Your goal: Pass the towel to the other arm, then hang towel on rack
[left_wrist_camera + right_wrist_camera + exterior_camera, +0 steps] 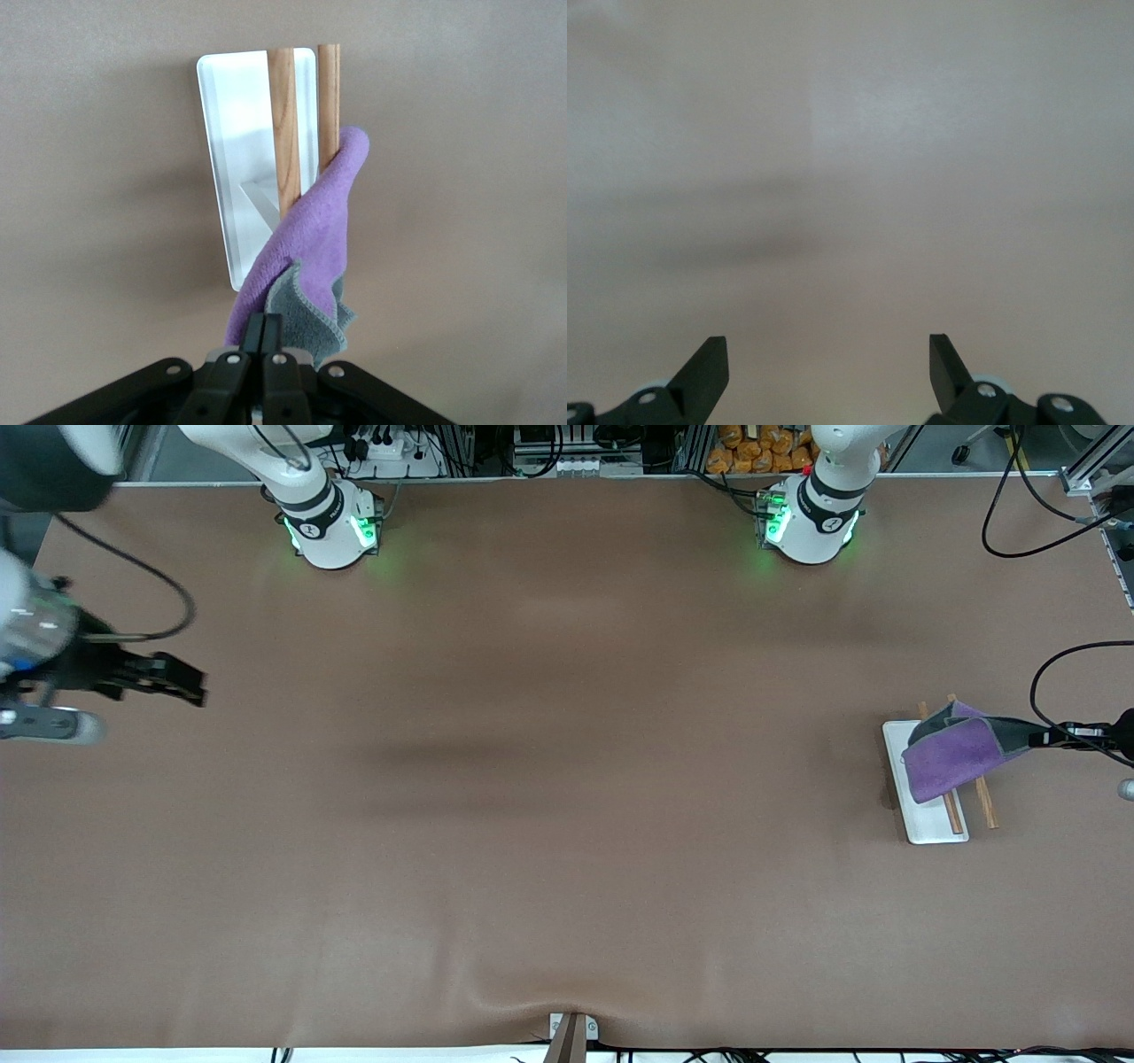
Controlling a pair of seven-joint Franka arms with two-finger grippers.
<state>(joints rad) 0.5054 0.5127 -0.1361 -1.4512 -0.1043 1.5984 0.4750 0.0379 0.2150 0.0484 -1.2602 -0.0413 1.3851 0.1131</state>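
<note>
I see a big brown table (549, 797) with the two robot bases along one edge. The rack (927, 828) sits toward the left arm's end of the table — a flat white tray with two thin brown wooden rods above it. The towel (952, 757) is purple with a grey back, and it lies draped over both rods, near the middle of the rack. My left gripper (1019, 737) is up over the rack's outer edge, and its fingers are pinched tight on one corner of the towel. In the left wrist view I can see the cloth (310, 230) run from the closed fingers up and across the rods. My right gripper (182, 682) is moving over the bare table at the right arm's end — its fingers are spread wide, with nothing between them.
</note>
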